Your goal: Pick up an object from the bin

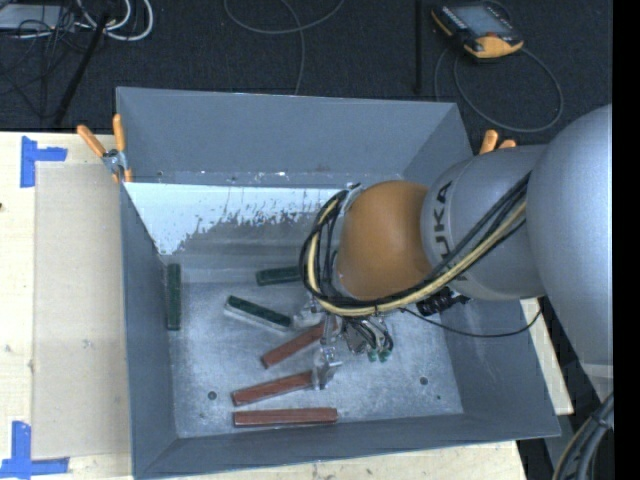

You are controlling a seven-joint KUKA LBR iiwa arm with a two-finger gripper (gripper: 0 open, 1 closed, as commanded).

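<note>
End effector point(326, 356) low over centre of grey bin point(150, 368), grip state not discernible, upper brown flat stick point(292, 348) just left of it, contact unclear, lower brown sticks point(272, 389) towards front wall, dark green sticks point(258, 312) behind-left.
</note>
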